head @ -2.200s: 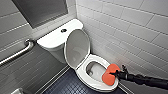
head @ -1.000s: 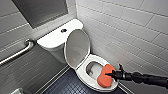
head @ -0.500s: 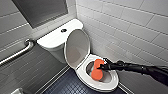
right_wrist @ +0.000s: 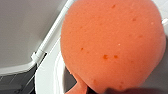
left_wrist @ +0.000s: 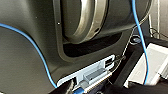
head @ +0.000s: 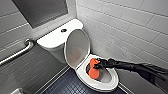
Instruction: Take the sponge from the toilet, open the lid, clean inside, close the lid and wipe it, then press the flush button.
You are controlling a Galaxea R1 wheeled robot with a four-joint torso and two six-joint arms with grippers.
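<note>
Head view, looking down into a tiled bathroom corner: a white toilet (head: 111,84) stands with its lid (head: 76,48) raised, close in front of the tank (head: 51,40). Your right arm comes in from the right, black and slender, and its right end effector (head: 98,65) is closed on the sponge (head: 93,69). The sponge is orange-red and is held over the bowl opening, overlapping the seat on the lid side.

In the right wrist view the sponge (right_wrist: 112,45) looms large, with a strip of white rim beside it. Dark gripping parts show at only one edge of it (a shallow hold, as far as I can judge).

What could go wrong for you:
- A hard scrub against the porcelain could fold the soft sponge and peel it out of that edge grip, dropping it into the bowl.
- The raised lid stands just beside the wrist. A wide sweep towards it could knock it, and it might fall onto the arm.
- Pushing deeper could bring the end effector itself against the ceramic.

The flush button (head: 63,30), small and dark, sits on the tank top, well apart from the arm.
</note>
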